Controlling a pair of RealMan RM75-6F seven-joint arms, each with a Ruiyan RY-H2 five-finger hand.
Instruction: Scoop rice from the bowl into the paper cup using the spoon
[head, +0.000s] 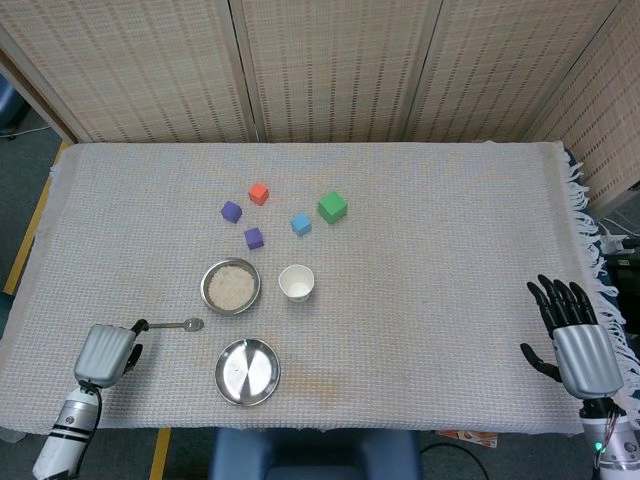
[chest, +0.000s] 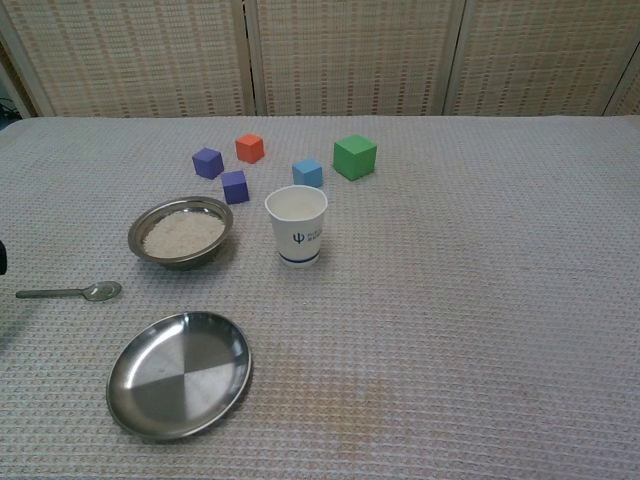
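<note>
The metal spoon (head: 178, 324) (chest: 70, 292) lies flat on the cloth, its scoop end pointing right. The steel bowl (head: 231, 286) (chest: 182, 232) holds white rice, and the white paper cup (head: 296, 282) (chest: 297, 226) stands upright just right of it. My left hand (head: 107, 352) hovers at the spoon's handle end with a dark fingertip close to the handle tip. It holds nothing, and most of its fingers are hidden under its back. Only a dark sliver of it shows at the left edge of the chest view. My right hand (head: 575, 340) rests far right with its fingers spread.
An empty steel plate (head: 247, 371) (chest: 179, 373) sits in front of the bowl. Several coloured cubes lie behind bowl and cup: two purple (head: 254, 237), red (head: 259, 193), blue (head: 300, 223) and green (head: 332, 207). A woven screen closes off the back.
</note>
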